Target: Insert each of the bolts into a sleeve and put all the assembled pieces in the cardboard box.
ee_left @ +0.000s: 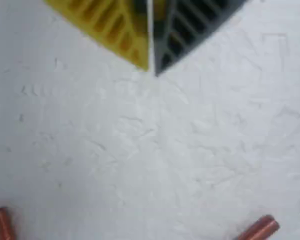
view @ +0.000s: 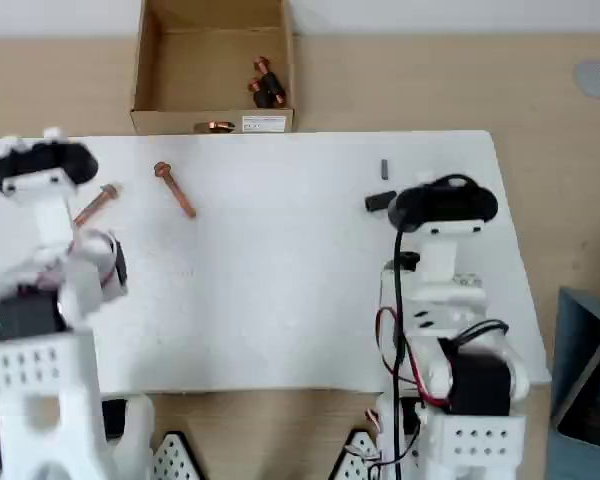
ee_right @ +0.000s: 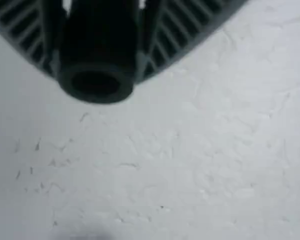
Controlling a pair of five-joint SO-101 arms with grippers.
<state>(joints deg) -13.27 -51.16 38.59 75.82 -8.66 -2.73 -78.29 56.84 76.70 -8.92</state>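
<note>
cardboard box (view: pixel 170 121) | front label (view: pixel 264 123), print unreadable | sleeve (ee_right: pixel 96 65) in right fingers (ee_right: pixel 190 30)

The setting looks like a robotics lab bench or an office desk given over to experiments. A pale wooden desktop (view: pixel 70 85) carries a white textured work mat (view: pixel 280 290). At its near edge stand a white plastic left arm (view: pixel 40 330) and a matching right arm (view: pixel 460 400), the latter with loose red and black wiring (view: pixel 388 335). A round grey cable port (view: pixel 597 78) sits in the desktop at the far right.
</note>
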